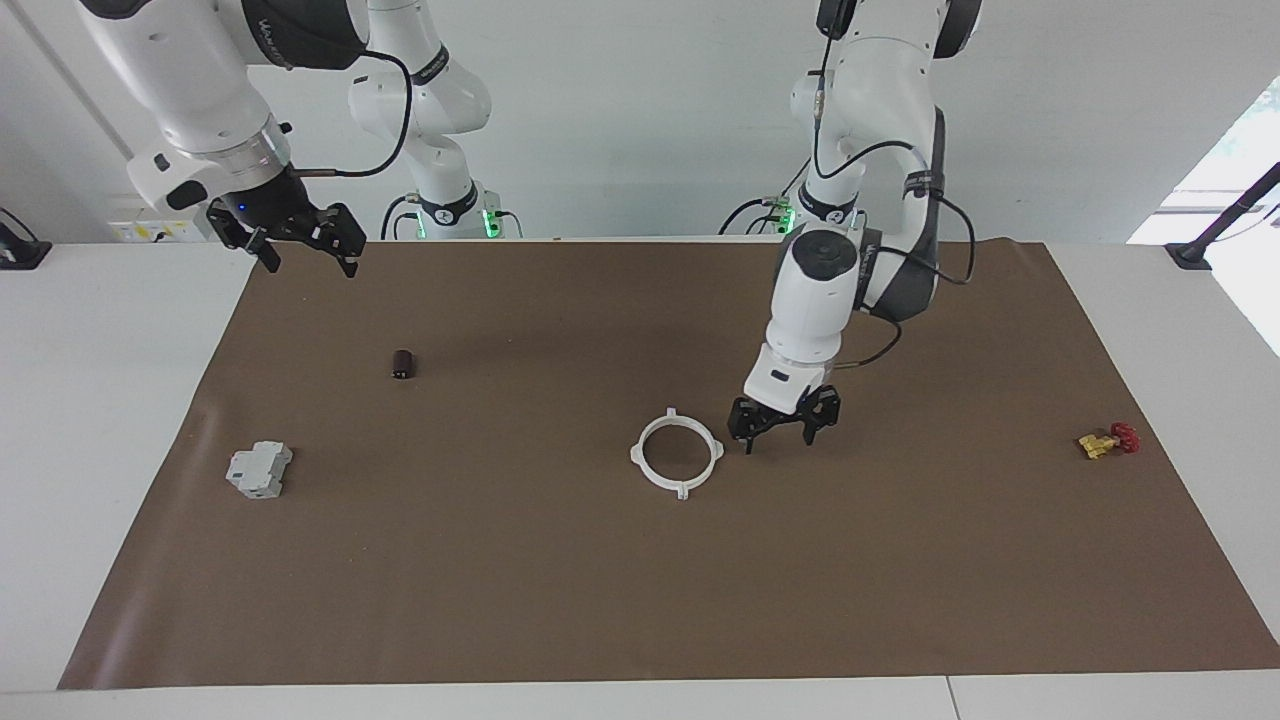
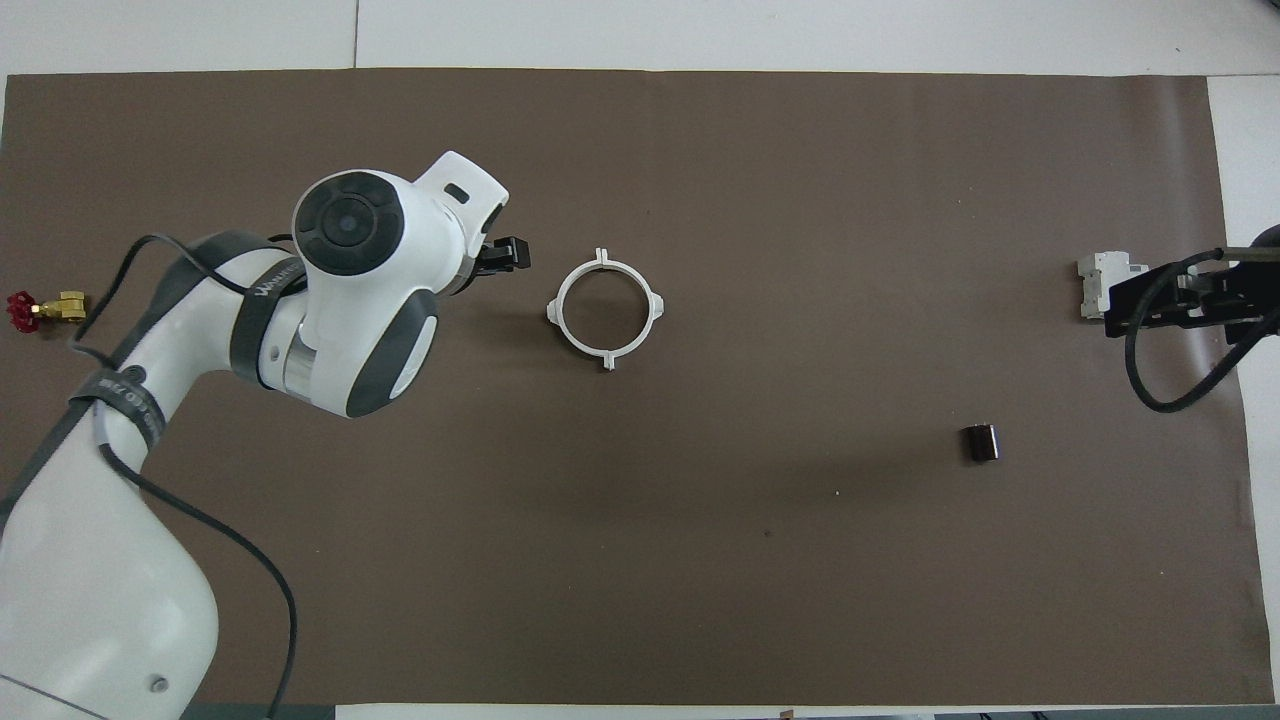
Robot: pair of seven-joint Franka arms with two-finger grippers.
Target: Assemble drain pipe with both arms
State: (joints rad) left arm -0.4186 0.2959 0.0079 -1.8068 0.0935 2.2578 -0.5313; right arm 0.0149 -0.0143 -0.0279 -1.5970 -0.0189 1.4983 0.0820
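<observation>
The drain pipe (image 1: 677,454) (image 2: 606,308) lies flat on the brown mat (image 1: 640,600) (image 2: 640,560) near the middle of the table, its two white arcs joined into one closed ring with four small tabs sticking out around the rim. Nothing grips it.

The left gripper (image 1: 783,432) (image 2: 500,258) hangs low over the mat just beside the ring, on the side toward the left arm's end of the table. Its fingers are spread apart and hold nothing; the finger closest to the ring stands close to a tab but looks apart from it, though from the facing view the gap is hard to judge.

The right gripper (image 1: 300,250) (image 2: 1160,300) is raised well above the mat at the right arm's end of the table, with its fingers spread wide and empty. The right arm waits there. In the overhead view this gripper partly covers the grey breaker block (image 1: 258,470) (image 2: 1098,284); the facing view shows the gripper is high and the block rests alone on the mat.

A small dark cylinder (image 1: 402,364) (image 2: 981,443) lies on the mat nearer to the robots than the block, between the block and the ring. A yellow valve with a red handle (image 1: 1108,441) (image 2: 42,309) sits near the mat's edge at the left arm's end, well apart from the ring.
</observation>
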